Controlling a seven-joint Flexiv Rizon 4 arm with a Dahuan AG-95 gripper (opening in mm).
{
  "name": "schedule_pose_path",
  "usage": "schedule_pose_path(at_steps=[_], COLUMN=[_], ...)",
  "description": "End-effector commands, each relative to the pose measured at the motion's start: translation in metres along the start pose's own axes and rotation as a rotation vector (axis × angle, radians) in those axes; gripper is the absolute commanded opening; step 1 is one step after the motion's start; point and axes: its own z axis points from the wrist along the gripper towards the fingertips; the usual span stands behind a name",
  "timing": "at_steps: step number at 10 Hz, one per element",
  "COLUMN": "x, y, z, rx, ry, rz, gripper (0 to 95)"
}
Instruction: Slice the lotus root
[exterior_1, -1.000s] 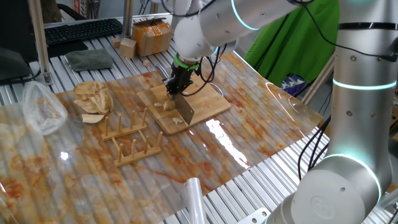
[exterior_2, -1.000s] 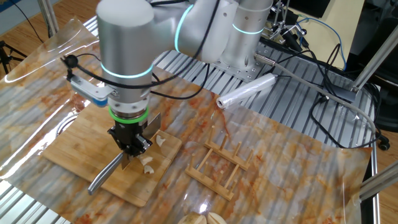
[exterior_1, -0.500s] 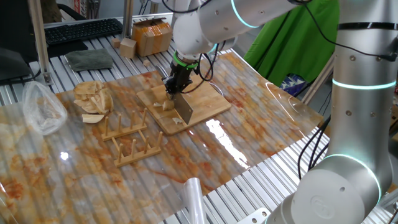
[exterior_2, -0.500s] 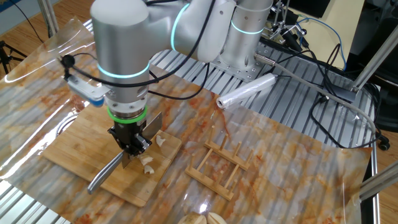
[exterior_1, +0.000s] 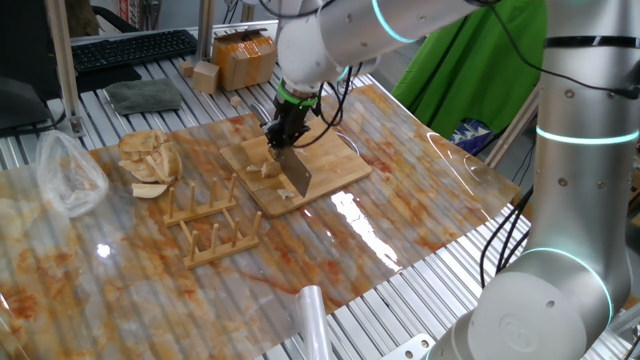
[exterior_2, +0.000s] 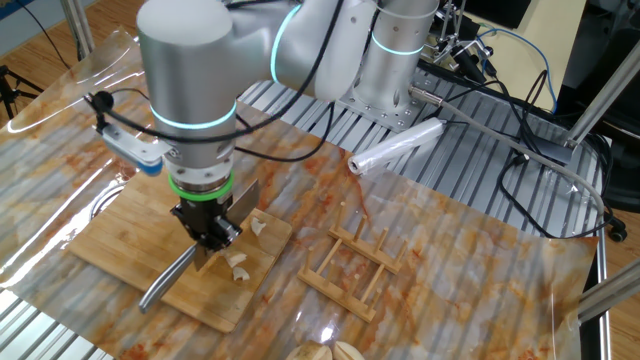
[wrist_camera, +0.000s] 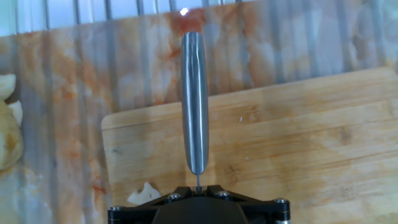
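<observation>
While a clear plastic sheet (exterior_1: 420, 215) smeared with reddish-brown stains covers most of the slatted metal table (exterior_1: 400, 320), the left of one fixed view holds the clutter: a crumpled clear plastic bag (exterior_1: 68, 175) at the left edge, a dark cloth (exterior_1: 143, 95) and a black keyboard (exterior_1: 130, 48) in the upper left, then a heap of tan curved slices (exterior_1: 150, 160) lying loose on the sheet. Just right of the heap stands a wooden dish rack (exterior_1: 210, 225) with upright pegs (nothing is slotted in it). Further right, in the middle of the frame, lies the bamboo cutting board (exterior_1: 330, 165), and on it sit the little pale bits of the lotus root (exterior_1: 266, 169), towards the board's left side; in the other fixed view the same bits (exterior_2: 240, 265) lie just right of the blade.

The gripper (exterior_2: 205, 235) points down over the board, its jaws closed tight on a knife (exterior_2: 170, 280), whose steel handle (wrist_camera: 194, 106) runs up the middle of the hand view. A cardboard box (exterior_1: 245, 55) and a light wooden cube (exterior_1: 206, 75) sit behind the board, a green cloth (exterior_1: 480, 70) hangs at upper right, and a roll of plastic film (exterior_1: 310, 320) lies at the bottom.
</observation>
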Motion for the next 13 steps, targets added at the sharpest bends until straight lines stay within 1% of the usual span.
schedule_pose_path(at_steps=[1,4,6,8,11,13], x=[0.002,0.003,0.004,0.003,0.002,0.002], y=[-0.002,-0.005,-0.007,-0.008,-0.013,-0.013], z=[-0.004,-0.009,-0.011,-0.01,-0.007,-0.007], rx=[0.008,0.007,0.013,0.017,0.008,0.002], ry=[-0.002,0.002,0.001,0.0,0.0,0.001], rz=[-0.004,-0.006,-0.026,-0.038,-0.04,-0.034], gripper=[0.0,0.0,0.0,0.0,0.0,0.0])
